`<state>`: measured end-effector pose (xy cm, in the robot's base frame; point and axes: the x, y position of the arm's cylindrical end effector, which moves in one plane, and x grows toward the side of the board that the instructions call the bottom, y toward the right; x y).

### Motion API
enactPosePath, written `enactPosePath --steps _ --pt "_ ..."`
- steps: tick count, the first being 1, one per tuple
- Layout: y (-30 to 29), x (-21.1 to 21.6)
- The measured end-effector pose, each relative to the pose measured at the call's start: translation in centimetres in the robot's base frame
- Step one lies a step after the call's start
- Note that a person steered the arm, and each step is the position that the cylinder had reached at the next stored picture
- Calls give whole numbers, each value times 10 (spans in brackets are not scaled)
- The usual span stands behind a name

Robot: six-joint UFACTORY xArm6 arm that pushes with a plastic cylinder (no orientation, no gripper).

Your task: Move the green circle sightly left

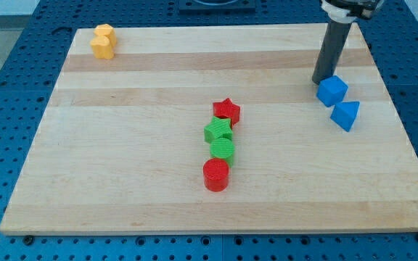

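Observation:
The green circle [223,150] lies near the board's middle, in a tight column of blocks. A green star [218,131] touches it above, and a red star [227,111] sits above that. A red cylinder [215,175] touches the green circle from below. My tip [320,80] rests on the board at the view's upper right, far from the green circle, right next to the upper left of a blue cube [332,90].
A blue triangular block [346,114] lies just below and right of the blue cube. Two yellow blocks [103,41] sit together at the board's top left corner. The wooden board [122,159] lies on a blue perforated table.

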<state>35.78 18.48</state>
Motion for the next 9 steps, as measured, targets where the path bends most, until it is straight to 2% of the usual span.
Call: enactPosePath --steps 2,3,4,7,9 --pt "0 33" --pt "-3 22" --pt "-34 15" --pt "-77 17" --pt "-91 64"
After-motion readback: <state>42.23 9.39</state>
